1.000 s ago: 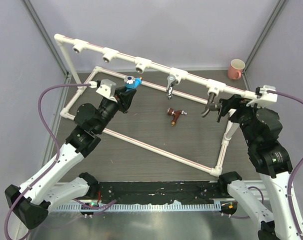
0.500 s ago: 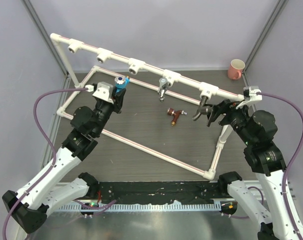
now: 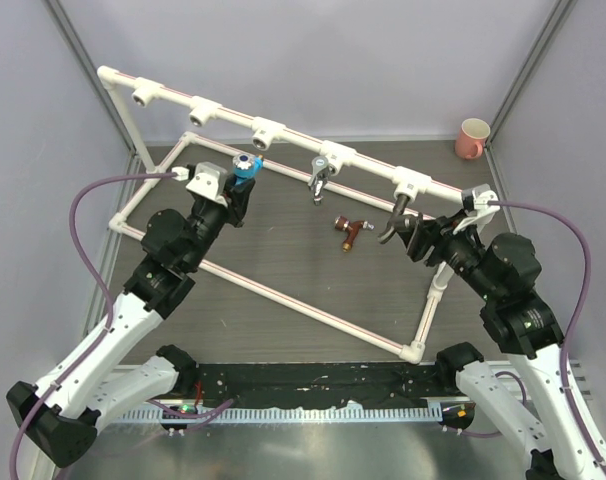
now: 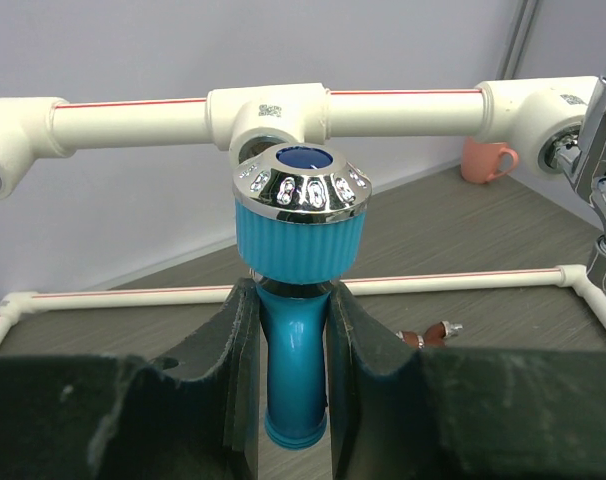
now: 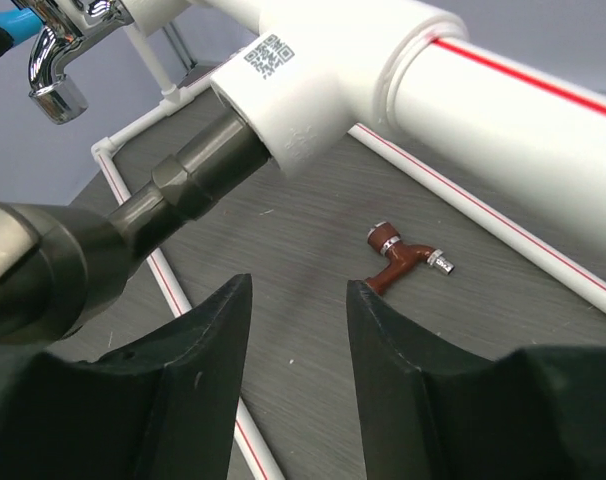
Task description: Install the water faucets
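Dark grey faucet (image 5: pixel 198 165) sits in its tee (image 5: pixel 303 90); right jaws, empty, are narrowing, perhaps to turn it; left jaws grasp blue-handled faucet (image 4: pixel 298 230).

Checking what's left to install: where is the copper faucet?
Top view: the copper faucet lies on the table right of centre, between the silver faucet and the dark grey faucet.
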